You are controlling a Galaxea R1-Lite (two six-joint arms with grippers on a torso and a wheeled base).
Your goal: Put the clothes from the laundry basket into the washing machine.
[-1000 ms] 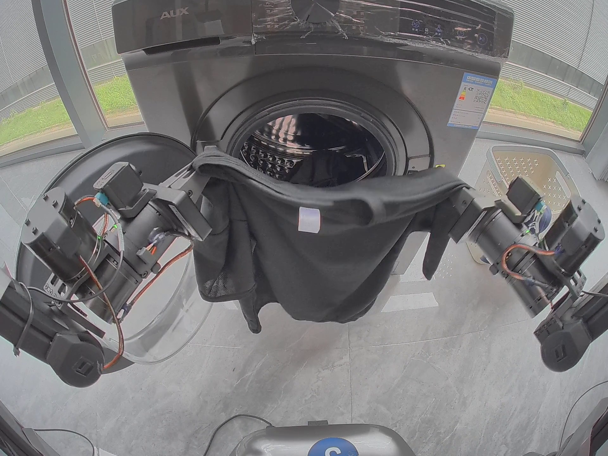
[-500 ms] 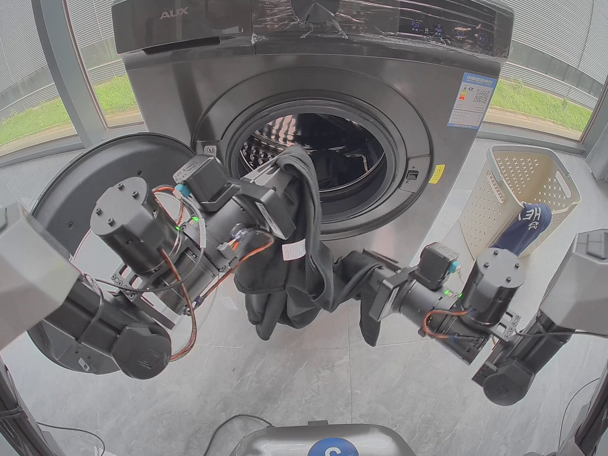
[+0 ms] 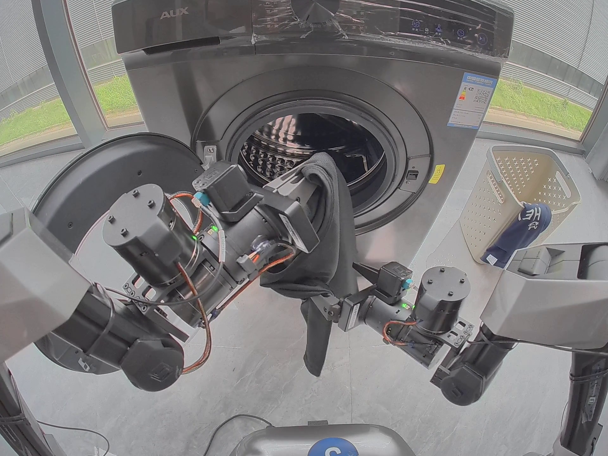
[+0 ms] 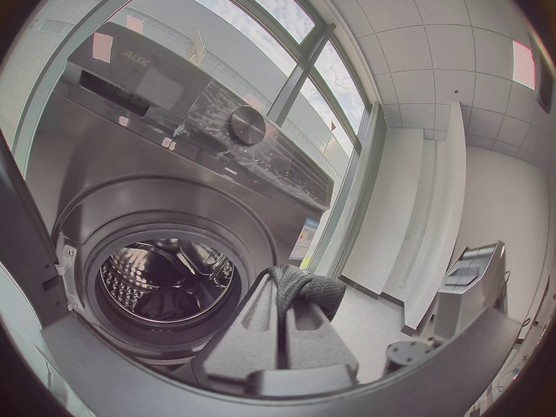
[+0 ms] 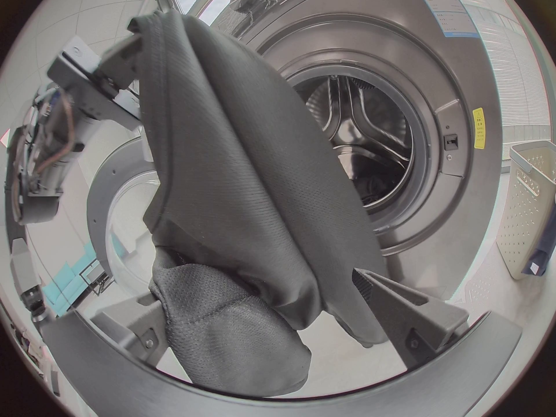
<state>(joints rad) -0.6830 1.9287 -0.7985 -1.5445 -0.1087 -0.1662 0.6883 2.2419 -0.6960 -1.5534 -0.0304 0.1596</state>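
— Where's the shirt?
— The black shirt [image 3: 330, 235] hangs from the left gripper [image 3: 304, 182], fingers clenched on a bunched fold. It's right in front of the washer's [image 3: 190, 90] open mouth, not inside. Its tail dangles toward the floor [image 3: 266, 375].
— And the other arm?
— The right gripper [image 3: 324, 308] sits lower, by the hanging cloth, fingers spread wide. Cloth drapes between them; I can't tell whether it touches them.
— Anything in the drum [image 3: 285, 144]?
— Something dark at the bottom, too dim to make out.
— The basket?
— The basket [image 3: 506, 182] stands right of the washer with a blue garment [image 3: 522, 229] in it. The right arm hides almost none of its lower part. White lettering on the garment is partly folded away.
— Labels?
— A blue-and-white sticker [image 3: 472, 101] on the washer's front and a yellow sticker [image 3: 436, 173] by the opening. The print is too small for me.
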